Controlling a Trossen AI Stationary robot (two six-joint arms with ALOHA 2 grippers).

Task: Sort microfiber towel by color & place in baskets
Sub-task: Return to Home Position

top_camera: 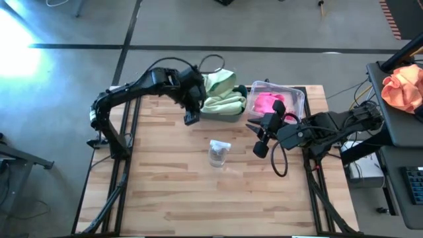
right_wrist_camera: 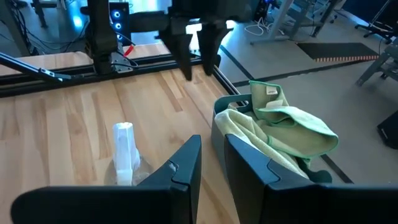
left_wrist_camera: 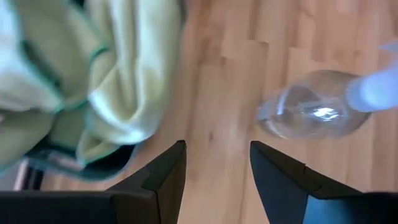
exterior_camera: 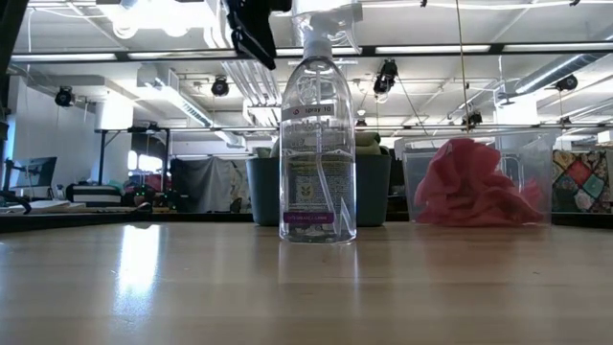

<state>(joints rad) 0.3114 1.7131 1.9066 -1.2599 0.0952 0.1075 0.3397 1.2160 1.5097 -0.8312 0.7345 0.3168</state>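
Note:
Several sage green towels (top_camera: 221, 96) are heaped in the dark teal basket (top_camera: 225, 116) at the table's far middle, spilling over its rim. A pink towel (top_camera: 269, 103) lies bunched in the clear basket (top_camera: 297, 96) just to the right. My left gripper (top_camera: 192, 116) hangs open above bare wood, left of and a little nearer than the teal basket; its wrist view shows the green towels (left_wrist_camera: 93, 81) beside its empty fingers (left_wrist_camera: 217, 165). My right gripper (top_camera: 259, 139) is open and empty, near the clear basket's near left corner, pointing toward the table's left.
A clear spray bottle (top_camera: 219, 152) stands at mid-table between the two grippers, upright (exterior_camera: 318, 134), in front of the teal basket (exterior_camera: 261, 192). An orange cloth bundle (top_camera: 404, 87) lies on a side surface off the table's right edge. Bare wood spans the table's near half.

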